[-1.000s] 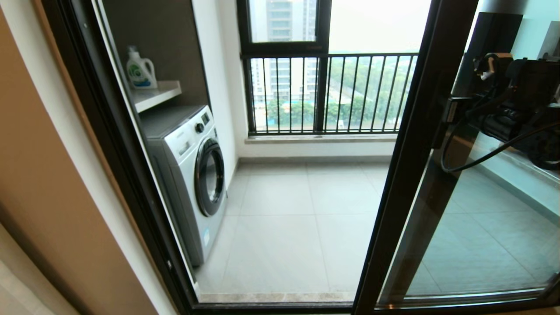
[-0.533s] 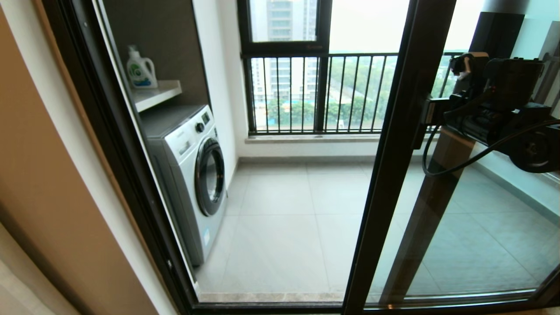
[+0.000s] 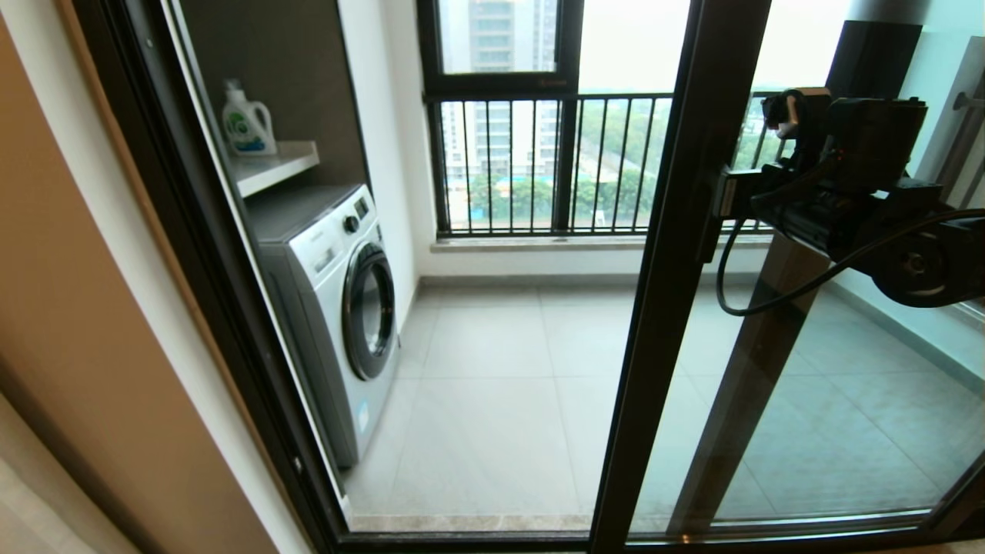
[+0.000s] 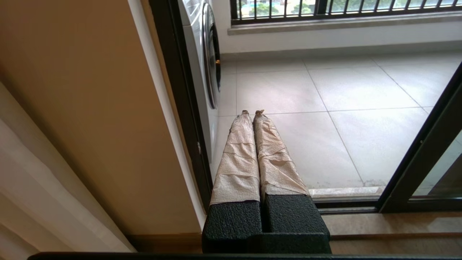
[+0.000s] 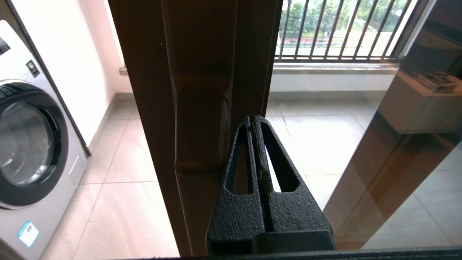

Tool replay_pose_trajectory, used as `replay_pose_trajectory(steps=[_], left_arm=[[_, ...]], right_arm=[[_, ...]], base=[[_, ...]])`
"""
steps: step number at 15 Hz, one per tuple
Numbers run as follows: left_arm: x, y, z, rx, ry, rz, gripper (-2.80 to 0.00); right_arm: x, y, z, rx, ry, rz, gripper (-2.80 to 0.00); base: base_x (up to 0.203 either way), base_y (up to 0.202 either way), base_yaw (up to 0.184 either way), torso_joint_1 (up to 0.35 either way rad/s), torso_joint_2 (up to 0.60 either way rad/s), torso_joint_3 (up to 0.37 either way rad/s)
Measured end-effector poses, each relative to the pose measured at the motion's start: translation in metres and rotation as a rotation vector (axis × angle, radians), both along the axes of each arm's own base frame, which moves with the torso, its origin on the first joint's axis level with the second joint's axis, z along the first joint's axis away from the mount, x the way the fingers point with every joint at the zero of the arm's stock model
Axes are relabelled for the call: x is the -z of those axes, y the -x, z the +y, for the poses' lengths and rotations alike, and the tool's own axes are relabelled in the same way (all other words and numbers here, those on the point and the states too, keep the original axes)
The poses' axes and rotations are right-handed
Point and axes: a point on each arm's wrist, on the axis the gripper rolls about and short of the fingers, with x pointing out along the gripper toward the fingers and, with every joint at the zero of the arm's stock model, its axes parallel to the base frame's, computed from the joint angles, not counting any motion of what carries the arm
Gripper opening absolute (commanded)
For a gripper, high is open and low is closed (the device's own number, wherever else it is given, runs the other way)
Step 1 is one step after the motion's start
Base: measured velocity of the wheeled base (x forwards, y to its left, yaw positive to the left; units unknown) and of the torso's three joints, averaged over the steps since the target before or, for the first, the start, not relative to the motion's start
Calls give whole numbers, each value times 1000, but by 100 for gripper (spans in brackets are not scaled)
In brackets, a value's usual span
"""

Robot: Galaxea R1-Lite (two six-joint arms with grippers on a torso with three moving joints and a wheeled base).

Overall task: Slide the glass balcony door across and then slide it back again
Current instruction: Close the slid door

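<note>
meanwhile the glass balcony door (image 3: 677,292) had travelled further left across the opening than it stood a second before, its dark upright now cutting off more of the railing window (image 3: 539,161) on the far wall. the right gripper (image 5: 253,121) was clenched with nothing between its fingers, its tips pressed in beside the bar handle (image 5: 202,133) on that upright, so the arm seemed to be pushing the frame along rather than grasping it. the door's leading edge stood right of centre in the head view, with a wide gap between it and the left jamb beside the washing machine (image 3: 338,308); a detergent bottle (image 3: 248,121) sat on the shelf above. the steady leftward shift suggested one of the two slides was well under way but not finished, since the panel had not reached the jamb; which slide it was could not be judged. the left gripper (image 4: 252,113) hung parked low near the left jamb, its wrapped fingers closed together on nothing and well clear of the door's path for now.
</note>
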Motion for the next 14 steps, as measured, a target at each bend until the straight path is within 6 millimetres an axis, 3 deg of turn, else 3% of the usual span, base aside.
replay_pose_trajectory(steps=[7, 14], left_arm=[[0, 0, 0, -1, 1, 0, -280], [0, 0, 0, -1, 1, 0, -280]], right_arm=[[-6, -3, 32, -35, -10, -32, -280], [0, -5, 63, -110, -8, -21, -280]], base=[[0, 0, 0, 0, 0, 0], [0, 0, 0, 0, 0, 0]])
